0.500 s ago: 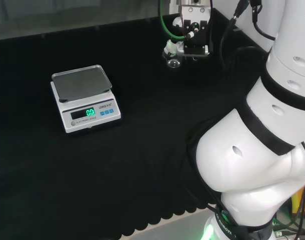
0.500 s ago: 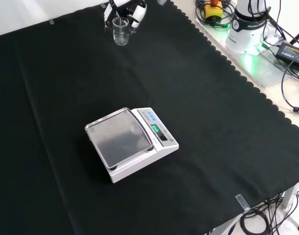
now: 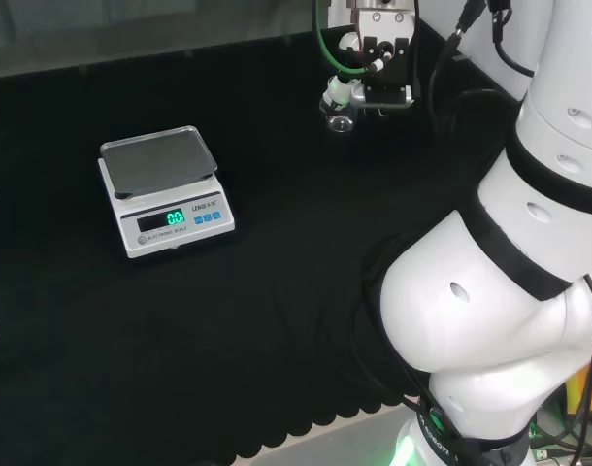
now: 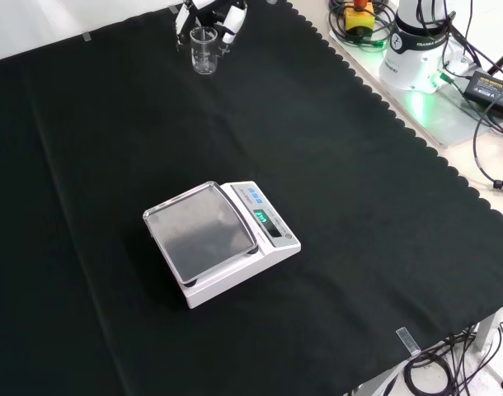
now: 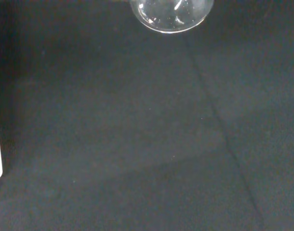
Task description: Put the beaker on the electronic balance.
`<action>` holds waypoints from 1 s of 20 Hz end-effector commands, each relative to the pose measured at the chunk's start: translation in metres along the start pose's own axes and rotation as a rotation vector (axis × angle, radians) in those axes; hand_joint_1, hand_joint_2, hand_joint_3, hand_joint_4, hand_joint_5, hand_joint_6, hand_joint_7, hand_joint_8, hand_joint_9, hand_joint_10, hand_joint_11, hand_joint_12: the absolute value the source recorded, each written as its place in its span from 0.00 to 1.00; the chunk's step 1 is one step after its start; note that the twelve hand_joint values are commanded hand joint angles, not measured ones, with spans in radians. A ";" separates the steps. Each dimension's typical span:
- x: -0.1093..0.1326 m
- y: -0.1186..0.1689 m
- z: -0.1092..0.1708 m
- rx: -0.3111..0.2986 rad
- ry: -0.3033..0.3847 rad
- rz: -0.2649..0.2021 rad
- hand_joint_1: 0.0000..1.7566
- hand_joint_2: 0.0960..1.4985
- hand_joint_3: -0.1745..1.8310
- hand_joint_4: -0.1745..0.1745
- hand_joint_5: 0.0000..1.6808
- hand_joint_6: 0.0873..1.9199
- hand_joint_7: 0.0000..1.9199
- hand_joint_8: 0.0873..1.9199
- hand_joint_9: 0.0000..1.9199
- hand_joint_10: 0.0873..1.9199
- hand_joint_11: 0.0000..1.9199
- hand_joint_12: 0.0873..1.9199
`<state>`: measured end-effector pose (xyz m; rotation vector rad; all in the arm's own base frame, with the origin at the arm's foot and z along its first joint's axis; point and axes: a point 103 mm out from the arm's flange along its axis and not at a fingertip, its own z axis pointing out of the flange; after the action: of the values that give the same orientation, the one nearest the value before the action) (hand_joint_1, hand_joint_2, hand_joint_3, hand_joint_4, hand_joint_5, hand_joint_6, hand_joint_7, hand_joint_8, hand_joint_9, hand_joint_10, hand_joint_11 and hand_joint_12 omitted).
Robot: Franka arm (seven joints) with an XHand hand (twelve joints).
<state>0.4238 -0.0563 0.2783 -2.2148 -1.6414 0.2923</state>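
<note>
The small clear beaker (image 4: 204,51) is held upright and looks empty above the far edge of the black cloth (image 4: 359,181) covering the bench. The hand (image 4: 209,16) reaches down over it, fingers curled around its sides. The balance (image 4: 221,241) sits well apart at mid-cloth, its pan bare.

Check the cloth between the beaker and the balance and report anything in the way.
Nothing visible stands in the way. The beaker is held in the robot hand, and only bare black cloth lies between it and the balance.
</note>
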 end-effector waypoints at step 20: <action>0.159 0.063 0.025 0.081 -0.039 -0.218 0.65 0.75 0.08 0.00 0.55 0.55 0.54 0.50 0.73 0.24 0.85 0.26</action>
<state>0.4994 0.0494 0.2533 -2.0555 -1.7930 0.3270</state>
